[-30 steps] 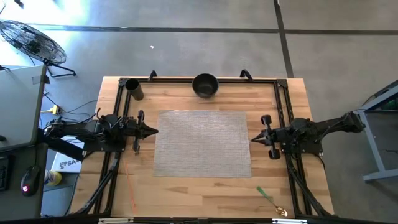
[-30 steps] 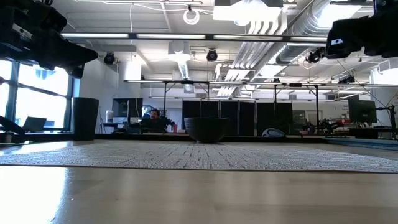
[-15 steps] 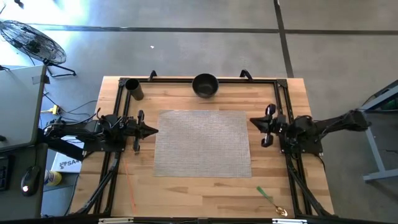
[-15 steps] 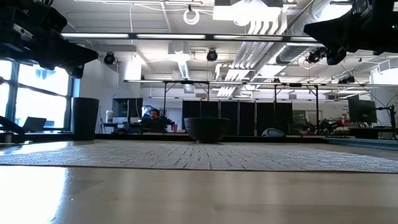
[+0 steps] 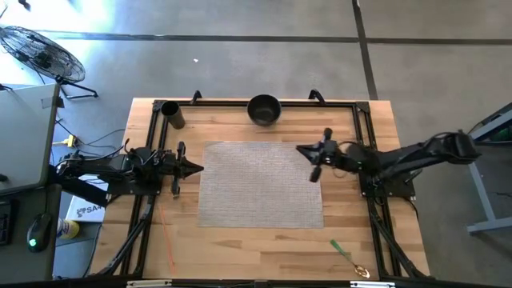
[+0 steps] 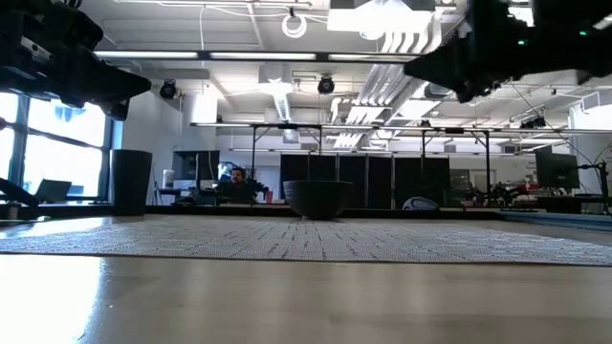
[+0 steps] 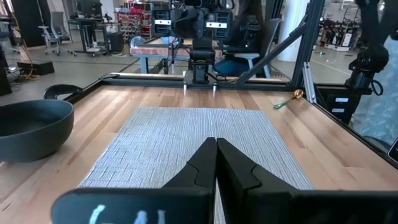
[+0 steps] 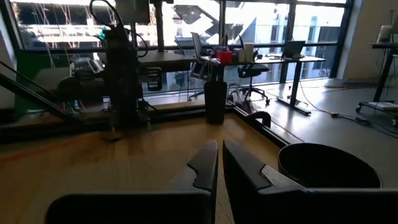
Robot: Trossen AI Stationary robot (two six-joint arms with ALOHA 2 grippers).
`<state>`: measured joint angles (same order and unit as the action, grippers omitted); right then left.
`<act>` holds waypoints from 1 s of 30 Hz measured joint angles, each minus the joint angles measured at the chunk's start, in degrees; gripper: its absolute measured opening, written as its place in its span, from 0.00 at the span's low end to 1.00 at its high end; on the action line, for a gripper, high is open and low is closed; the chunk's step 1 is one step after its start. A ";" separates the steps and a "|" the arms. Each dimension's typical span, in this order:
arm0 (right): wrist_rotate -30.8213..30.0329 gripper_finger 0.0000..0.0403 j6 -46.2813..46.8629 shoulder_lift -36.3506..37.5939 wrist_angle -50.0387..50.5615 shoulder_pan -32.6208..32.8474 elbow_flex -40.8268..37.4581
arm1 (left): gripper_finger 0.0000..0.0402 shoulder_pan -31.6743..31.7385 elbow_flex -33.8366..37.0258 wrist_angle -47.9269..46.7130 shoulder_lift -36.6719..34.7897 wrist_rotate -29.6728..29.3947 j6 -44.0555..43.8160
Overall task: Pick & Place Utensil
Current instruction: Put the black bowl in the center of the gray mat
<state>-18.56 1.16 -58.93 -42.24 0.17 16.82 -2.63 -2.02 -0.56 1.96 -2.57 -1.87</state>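
The utensil, a spoon with a green handle (image 5: pixel 347 255), lies flat on the wood near the table's front right corner; it also shows in the left wrist view (image 7: pixel 286 100). My right gripper (image 5: pixel 300 150) is slightly open and empty, above the far right part of the woven placemat (image 5: pixel 260 182), far from the spoon. My left gripper (image 5: pixel 198 168) is shut and empty at the mat's left edge. A dark bowl (image 5: pixel 264 110) stands at the far edge, and a dark cup (image 5: pixel 172 114) at the far left.
A black metal frame (image 5: pixel 362 128) runs along the table's left, right and far sides. The bowl (image 8: pixel 329 165) and cup (image 8: pixel 215 99) show ahead of my right gripper. The wood between the mat and the front edge (image 5: pixel 256 252) holds only the spoon.
My right gripper has gone toward the table's left and far edges, from beside the mat's right edge to above its far right part, its arm stretching out. It has begun to open. The spoon, bowl and cup lie as before.
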 joint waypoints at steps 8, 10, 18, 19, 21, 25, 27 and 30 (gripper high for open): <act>1.00 0.25 -0.09 -20.15 11.47 -5.43 17.75 | 0.00 0.00 0.00 0.00 0.00 -0.02 0.04; 1.04 0.30 -0.31 -24.34 14.99 -6.81 22.76 | 0.00 0.00 0.00 0.00 0.00 -0.02 0.04; 5.33 0.42 -3.95 -38.15 35.34 -13.08 43.17 | 0.00 0.00 0.00 0.00 0.00 -0.02 0.04; 5.55 0.43 -3.77 -39.64 38.00 -14.09 45.45 | 0.00 0.00 0.00 -0.02 0.00 -0.02 0.04; 5.93 0.43 -3.94 -42.51 42.79 -16.18 49.79 | 0.00 0.00 0.00 0.00 0.00 -0.02 0.06; 9.14 0.43 -4.01 -47.76 49.12 -20.06 57.19 | 0.00 0.00 0.00 -0.01 0.00 -0.02 0.04; 10.69 0.43 -4.14 -50.20 50.69 -21.48 60.09 | 0.00 0.00 0.00 -0.02 0.00 -0.02 0.04; 12.83 0.43 -4.18 -53.33 52.59 -23.17 63.89 | 0.00 0.00 0.00 0.00 0.00 -0.02 0.04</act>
<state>-5.74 -3.03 -112.26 10.35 -23.00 80.71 -2.63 -2.02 -0.56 1.96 -2.59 -1.83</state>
